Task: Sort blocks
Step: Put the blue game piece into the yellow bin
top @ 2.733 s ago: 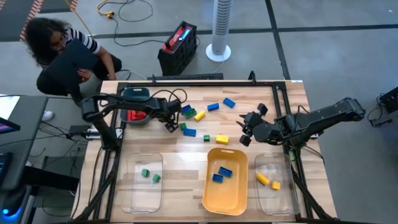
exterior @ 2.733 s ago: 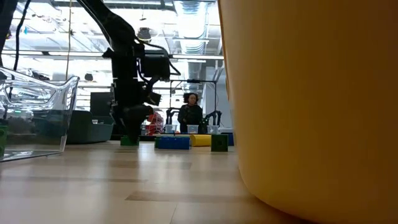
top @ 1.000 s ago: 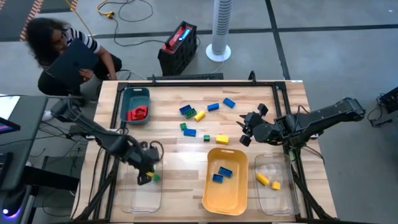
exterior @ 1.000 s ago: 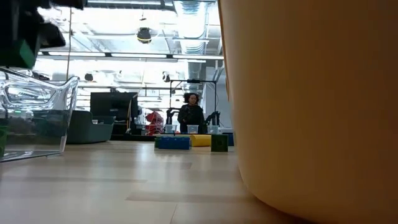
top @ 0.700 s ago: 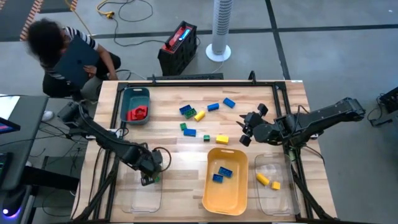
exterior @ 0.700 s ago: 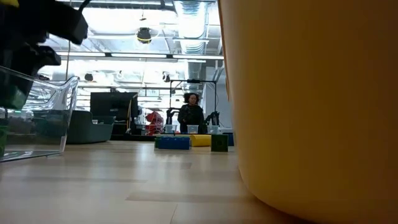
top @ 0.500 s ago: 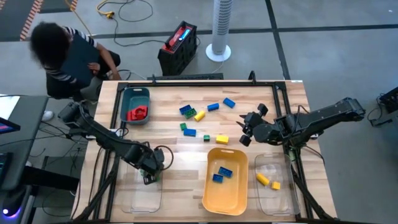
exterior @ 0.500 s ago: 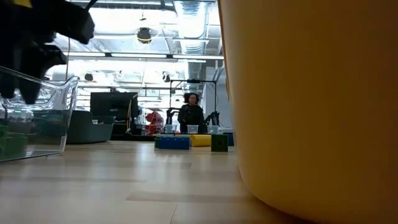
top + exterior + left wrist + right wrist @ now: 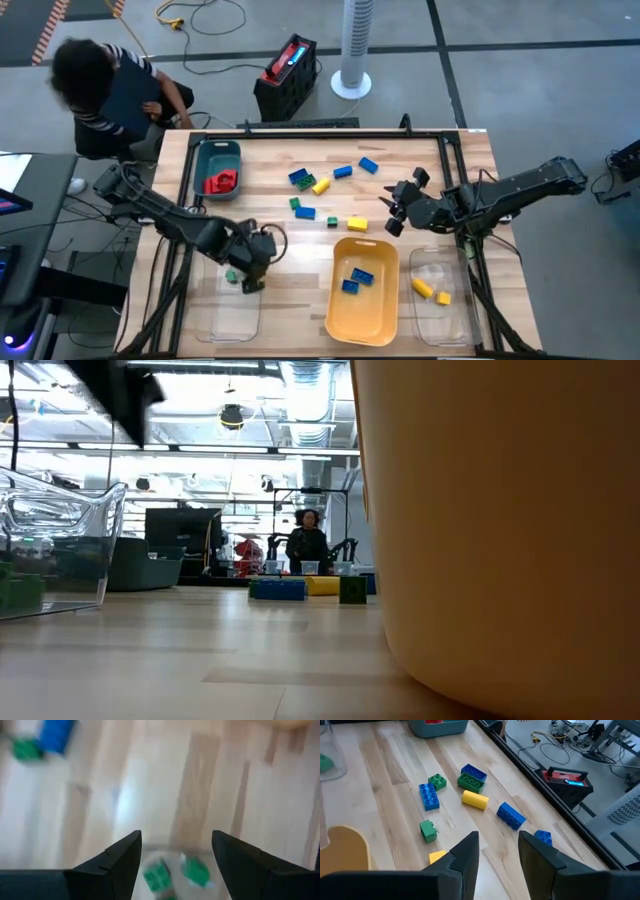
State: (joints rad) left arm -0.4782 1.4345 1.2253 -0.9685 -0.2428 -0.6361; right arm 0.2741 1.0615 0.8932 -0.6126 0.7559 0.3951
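- Blocks, loose: I count a cluster mid-counter — a green-and-blue stacked pair (image 9: 471, 776), a yellow cylinder (image 9: 474, 799), a long blue brick (image 9: 428, 796), two small green ones (image 9: 437, 781) (image 9: 427, 830), two more blue bricks (image 9: 511, 815) (image 9: 543, 837) toward the far edge, and a flat yellow piece (image 9: 357, 223) near the yellow tray (image 9: 362, 318).
- Blocks, sorted: green ones lie in the left clear tray (image 9: 232, 322), seen in the left wrist view as three green bricks (image 9: 159, 876) (image 9: 195, 869); blue in the yellow tray; yellow in the right clear tray (image 9: 440, 310); red in the teal tray (image 9: 218, 151).
- Left gripper (image 9: 252, 272): hangs over the far-side rim of the left clear tray, fingers (image 9: 112, 860) spread and empty, nothing between them.
- Right gripper (image 9: 397, 208): waits above the counter (image 9: 280, 250) beside the cluster, fingers (image 9: 465, 851) parted a little, holding nothing.
- Risk, tray knock: I judge the left gripper sits close to the tray rim; a low sweep back toward the cluster could clip the wall and shift the tray or spill the green bricks.
- Risk, crowded pick: the long blue brick and the small green one lie just beside each other, and the yellow cylinder is near the stacked pair; closing on one may nudge or drag its neighbour.
- Risk, stacked pair: green and blue joined would land two colours in one tray if lifted together.
- Risk, rolling: the yellow cylinder could roll away from a glancing touch.
- Risk, arm clash: both arms reaching the same cluster could meet over it.
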